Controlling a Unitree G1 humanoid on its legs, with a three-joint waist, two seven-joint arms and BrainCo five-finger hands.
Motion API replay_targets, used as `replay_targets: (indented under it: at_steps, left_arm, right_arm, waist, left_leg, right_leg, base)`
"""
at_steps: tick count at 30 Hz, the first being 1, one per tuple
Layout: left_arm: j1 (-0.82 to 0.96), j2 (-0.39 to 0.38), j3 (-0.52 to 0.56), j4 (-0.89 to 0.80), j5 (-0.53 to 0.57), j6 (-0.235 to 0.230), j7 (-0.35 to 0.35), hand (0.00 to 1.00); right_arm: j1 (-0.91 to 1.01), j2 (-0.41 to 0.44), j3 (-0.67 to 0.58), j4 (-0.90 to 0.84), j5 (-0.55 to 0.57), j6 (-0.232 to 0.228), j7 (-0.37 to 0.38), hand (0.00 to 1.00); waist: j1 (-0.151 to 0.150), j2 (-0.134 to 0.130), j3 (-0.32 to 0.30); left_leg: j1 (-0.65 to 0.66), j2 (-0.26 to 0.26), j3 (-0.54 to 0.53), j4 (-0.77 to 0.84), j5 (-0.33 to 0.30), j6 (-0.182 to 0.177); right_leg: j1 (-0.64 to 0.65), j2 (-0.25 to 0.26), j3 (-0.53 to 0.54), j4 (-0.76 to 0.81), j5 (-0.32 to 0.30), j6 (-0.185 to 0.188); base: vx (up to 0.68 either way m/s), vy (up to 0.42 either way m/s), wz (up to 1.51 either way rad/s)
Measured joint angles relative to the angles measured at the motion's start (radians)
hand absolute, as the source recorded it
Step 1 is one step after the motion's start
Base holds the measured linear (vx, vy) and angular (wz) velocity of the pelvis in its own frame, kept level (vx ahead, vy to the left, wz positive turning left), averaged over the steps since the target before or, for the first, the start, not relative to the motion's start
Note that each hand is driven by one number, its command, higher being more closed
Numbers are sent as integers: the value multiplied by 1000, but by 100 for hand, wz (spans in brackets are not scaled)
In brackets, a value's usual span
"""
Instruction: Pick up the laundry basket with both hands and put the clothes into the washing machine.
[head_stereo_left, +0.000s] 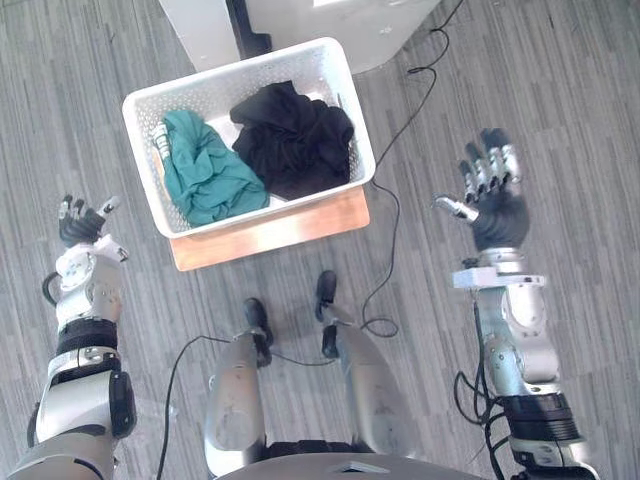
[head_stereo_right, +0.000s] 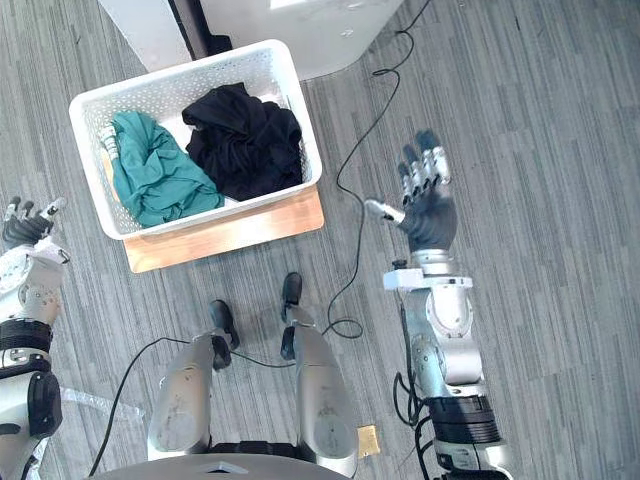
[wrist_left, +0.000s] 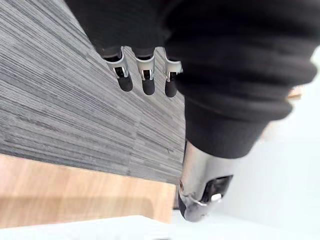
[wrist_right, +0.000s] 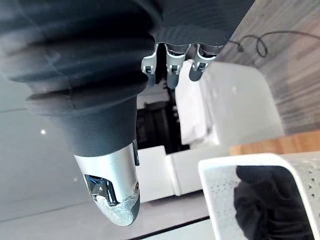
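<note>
Right hand (head_stereo_left: 495, 195) is held up in the air with its fingers straight and fanned out, thumb sticking off to the side, nothing in it, and it's well off to the right of the laundry basket (head_stereo_left: 200, 95). Left hand (head_stereo_left: 82, 222) is the same deal on the other side: fingers loose and only slightly bent, holding nothing, hanging near the basket's front left corner but not touching it. So the basket is sitting between the two hands, a bit ahead of them, with neither hand on it. It's a white perforated plastic tub resting on a flat wooden board (head_stereo_left: 270, 232) that pokes out along its near edge. Inside there's a crumpled teal garment (head_stereo_left: 205, 170) on the left and a bunched-up black garment (head_stereo_left: 295, 140) on the right, the two touching in the middle. Just behind the basket is a big white unit (head_stereo_left: 300, 20) with a dark gap in its face. Everything sits on a grey wood-grain floor (head_stereo_left: 560, 80).
</note>
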Motion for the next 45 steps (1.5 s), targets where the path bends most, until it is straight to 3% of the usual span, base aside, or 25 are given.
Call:
replay_targets:
  at_steps: [5,11,16,19,20,24,30,39,41,45]
  left_arm:
    - [30,77,-239,-206,-120,-14,-55,0]
    - [27,92,-354,-248,-116,-29,-71,0]
    - [-38,-1,-293,-89,99,-42,-76,0]
    - [-96,-80,-189,99,256,6,-73,0]
    - [-105,-138,-135,179,327,31,-59,0]
    - [-115,-175,-60,186,407,45,-23,0]
    - [-174,-187,21,214,427,48,-1,0]
    - [-224,-190,-7,221,446,49,-17,0]
    - [-229,-190,-11,221,458,54,-28,0]
    - [-232,-188,-23,221,465,78,-26,0]
  right_arm:
    - [-52,-16,41,1,-1,1,-2,0]
    - [-51,-12,116,14,-11,3,1,0]
    - [-37,33,118,22,-10,3,3,0]
    - [-45,80,118,17,8,1,25,0]
    - [-48,88,111,-3,38,-8,33,0]
    - [-29,108,92,-31,79,-22,51,0]
    - [-18,108,74,-65,89,-38,66,0]
    - [-18,125,54,-65,107,-38,65,0]
    - [-27,124,24,-65,44,-28,30,0]
    - [-207,113,-31,43,-223,69,-94,0]
  waist:
    - [12,27,12]
    - [11,33,9]
    - [12,56,-7]
    - [-2,66,-13]
    - [-14,66,-13]
    - [-25,66,-14]
    - [-34,65,-14]
    - [-40,65,-14]
    - [-37,65,-14]
    - [-39,64,-14]
  left_leg:
    - [-5,-13,-3,-1,4,1]
    - [-11,-15,-3,-2,4,1]
    - [-15,-15,0,-3,4,1]
    - [-17,-15,12,-7,3,2]
    - [-27,-15,20,-6,4,2]
    - [-27,-15,23,-3,5,4]
    - [-29,-15,32,-2,9,10]
    - [-45,-14,36,-2,13,16]
    - [-49,-15,36,-1,13,18]
    - [-53,-14,37,14,11,22]
  right_leg:
    - [-2,-16,-8,1,0,1]
    - [-5,-19,-11,-1,0,3]
    - [-7,-20,-9,-5,2,7]
    - [-15,-20,0,-6,6,11]
    - [-28,-20,5,-7,10,12]
    - [-33,-18,11,-7,13,14]
    - [-33,-14,23,-24,31,18]
    - [-28,-12,26,-65,62,20]
    - [-28,-12,25,-73,68,20]
    - [-29,-12,27,-73,72,20]
  base:
    - [27,18,9]
    - [12,3,2]
    - [13,-2,0]
    - [27,-6,-9]
    - [26,-7,-7]
    - [27,-11,-4]
    - [20,-16,-5]
    - [2,-3,-1]
    - [18,-7,0]
    - [33,-14,-2]
